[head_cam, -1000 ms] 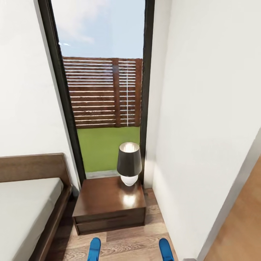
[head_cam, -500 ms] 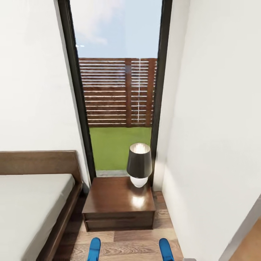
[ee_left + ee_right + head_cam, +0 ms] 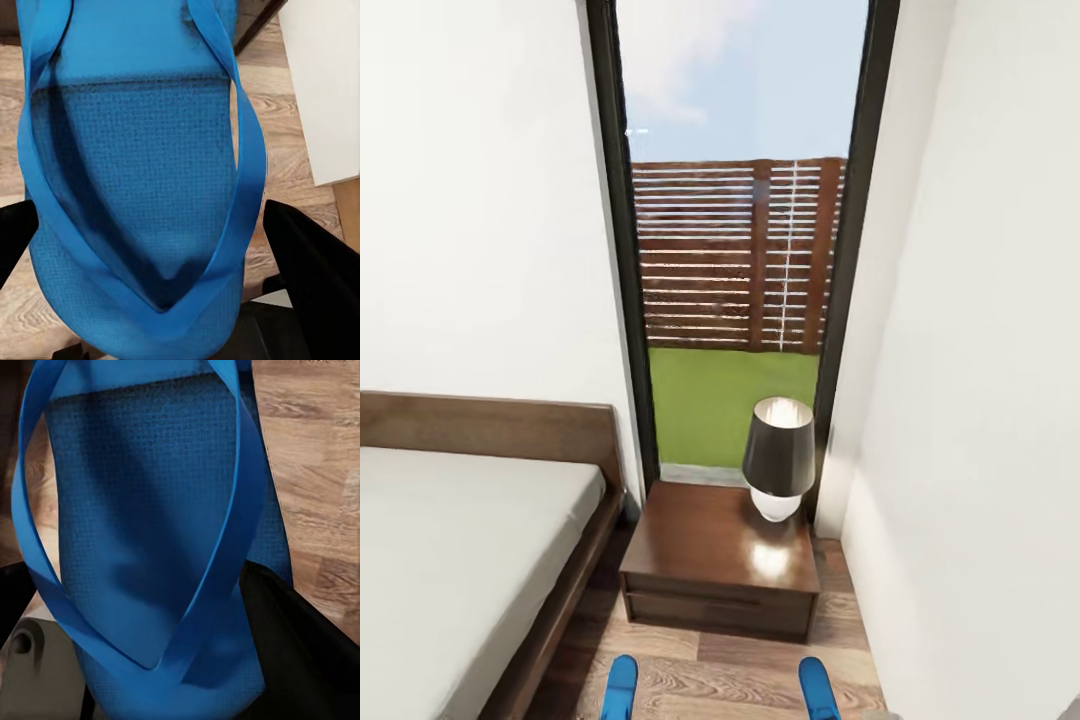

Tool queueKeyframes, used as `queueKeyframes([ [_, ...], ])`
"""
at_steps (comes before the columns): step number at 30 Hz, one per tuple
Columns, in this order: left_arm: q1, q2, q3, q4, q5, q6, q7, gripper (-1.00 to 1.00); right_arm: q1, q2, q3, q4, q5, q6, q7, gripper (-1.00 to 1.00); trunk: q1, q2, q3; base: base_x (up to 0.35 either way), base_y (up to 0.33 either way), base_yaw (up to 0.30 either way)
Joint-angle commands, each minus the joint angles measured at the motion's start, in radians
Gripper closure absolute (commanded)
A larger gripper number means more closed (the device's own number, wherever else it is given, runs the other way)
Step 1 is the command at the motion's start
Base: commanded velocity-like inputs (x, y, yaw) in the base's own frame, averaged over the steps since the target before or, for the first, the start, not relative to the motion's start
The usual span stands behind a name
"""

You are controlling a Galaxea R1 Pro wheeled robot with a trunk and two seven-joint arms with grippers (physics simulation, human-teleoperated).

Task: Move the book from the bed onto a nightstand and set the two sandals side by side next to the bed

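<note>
A glossy dark nightstand [image 3: 720, 575] is sitting between the bed [image 3: 470, 560] and the white wall, bearing a dark-shaded lamp [image 3: 778, 470]. Each gripper is clamping a flat blue sandal: left gripper [image 3: 142, 247] the left sandal [image 3: 620, 688], right gripper [image 3: 142, 637] the right sandal [image 3: 818, 690], over plank floor [image 3: 710, 675].

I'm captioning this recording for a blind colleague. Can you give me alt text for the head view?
A low dark wooden nightstand with a dark-shaded lamp stands before a tall window showing grass and a slatted fence. The bed with its pale mattress lies to its left, a white wall to its right. The tips of two blue sandals show at the bottom edge over wood floor.
</note>
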Motion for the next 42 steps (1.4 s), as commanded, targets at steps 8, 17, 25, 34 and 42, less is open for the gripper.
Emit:
queueKeyframes([
  [8,-0.001,-0.001,0.008,0.001,-0.008,-0.003,-0.003,1.0,-0.001,0.0,0.008,0.003,-0.011,-0.002,0.005,1.0,0.0,-0.001,0.0,0.0,-0.063,0.294],
  [17,-0.001,-0.009,0.008,0.001,-0.008,-0.003,-0.003,1.0,-0.001,0.0,0.008,0.003,-0.01,-0.002,0.005,1.0,0.0,-0.001,0.0,0.0,-0.08,0.294],
  [25,-0.001,-0.009,0.008,0.001,-0.008,-0.003,-0.003,1.0,-0.001,0.0,0.009,0.003,-0.01,-0.002,0.005,1.0,0.0,-0.001,0.0,0.0,-0.002,0.293],
  [34,-0.001,-0.009,0.008,0.001,-0.008,-0.003,-0.003,1.0,-0.001,0.0,0.008,0.003,-0.011,-0.002,0.005,1.0,0.0,-0.001,0.0,0.0,0.0,0.293],
  [42,-0.001,-0.009,0.008,0.001,-0.008,-0.003,-0.003,1.0,-0.001,0.0,0.009,0.003,-0.01,-0.003,0.005,1.0,0.0,-0.001,0.0,0.0,-0.093,0.293],
])
